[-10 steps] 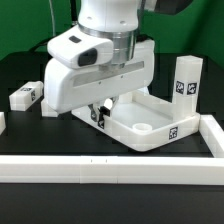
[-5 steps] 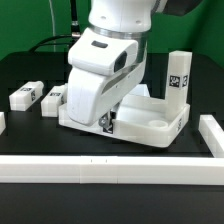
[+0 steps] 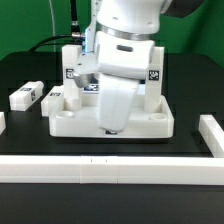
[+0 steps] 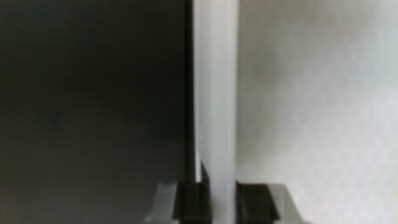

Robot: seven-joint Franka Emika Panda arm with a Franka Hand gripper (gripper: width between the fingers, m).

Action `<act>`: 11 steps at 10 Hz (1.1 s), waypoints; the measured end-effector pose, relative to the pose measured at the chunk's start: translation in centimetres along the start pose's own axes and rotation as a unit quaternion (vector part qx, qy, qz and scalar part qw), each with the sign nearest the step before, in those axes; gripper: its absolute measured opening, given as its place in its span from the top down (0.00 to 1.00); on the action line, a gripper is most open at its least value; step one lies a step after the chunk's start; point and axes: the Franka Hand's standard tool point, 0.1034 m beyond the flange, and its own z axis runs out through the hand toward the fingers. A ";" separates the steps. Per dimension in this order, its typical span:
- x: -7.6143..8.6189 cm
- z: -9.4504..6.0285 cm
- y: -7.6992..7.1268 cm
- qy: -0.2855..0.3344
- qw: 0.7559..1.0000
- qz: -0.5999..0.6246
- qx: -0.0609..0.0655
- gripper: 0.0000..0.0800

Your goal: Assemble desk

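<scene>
In the exterior view the top (image 3: 150,122) sits on the worktop (image 3: 20,75). Two legs (image 3: 70,66) stand upright at its far corners, and loose legs (image 3: 25,96) lie towards the exterior view's left. Both views show the hand (image 4: 214,205), its fingers (image 4: 173,205) pinching the top's rim (image 4: 214,100).

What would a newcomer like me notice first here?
A bulky white robot arm fills the centre, its pincer closed on the rim of the desk top. Two upright legs flank the arm; two loose legs lie at the exterior view's left.
</scene>
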 end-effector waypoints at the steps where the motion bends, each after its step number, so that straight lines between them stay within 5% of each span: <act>1: 0.9 -0.2 0.7 0.002 1.000 -0.001 -0.001 0.92; 5: 3.1 -0.8 3.5 -0.001 1.000 0.002 -0.004 0.92; 11: 3.6 -1.8 7.2 -0.011 1.000 0.009 0.011 0.92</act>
